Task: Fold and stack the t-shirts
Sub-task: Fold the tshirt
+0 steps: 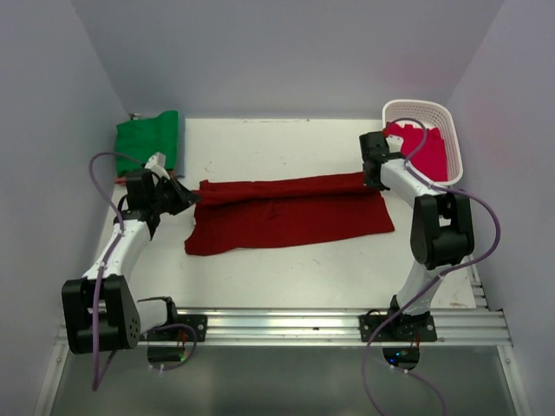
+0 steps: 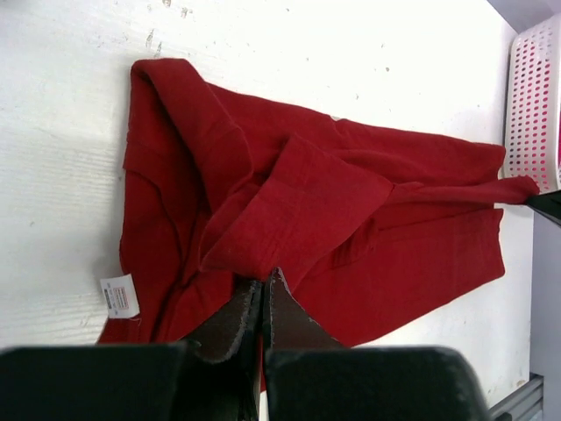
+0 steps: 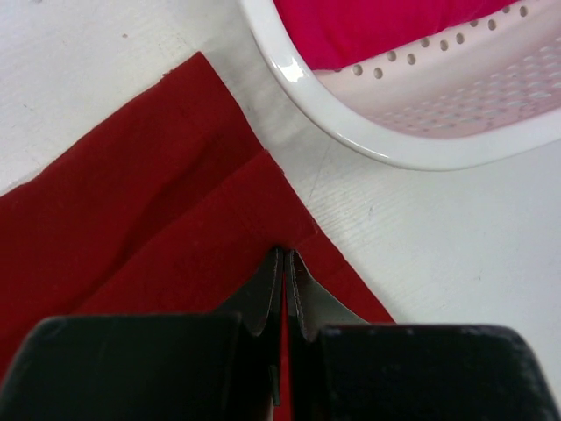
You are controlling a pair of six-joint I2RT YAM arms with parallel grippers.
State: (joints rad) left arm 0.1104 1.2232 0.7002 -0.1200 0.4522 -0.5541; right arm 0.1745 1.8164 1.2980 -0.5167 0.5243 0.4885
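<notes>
Now the left gripper [image 2: 263, 282] has its jaws pinched tight on one end of the dark red t-shirt [image 2: 351, 219]. The right gripper [image 3: 285, 261] pinches the other end. Just past its jaws sits the white basket [image 3: 368, 132] with a pink t-shirt [image 3: 377, 26] inside.

Left end effector [image 1: 184, 198], right end effector [image 1: 375, 179]: both clamped on dark red t-shirt [image 1: 286, 218]; arms extended forward.

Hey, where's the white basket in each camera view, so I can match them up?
Top external: white basket, far right corner of the table.
Left wrist: basket at the upper right edge.
Right wrist: basket across the top, pink cloth inside.
Shared landmark: the dark red shirt, near it in every view.
</notes>
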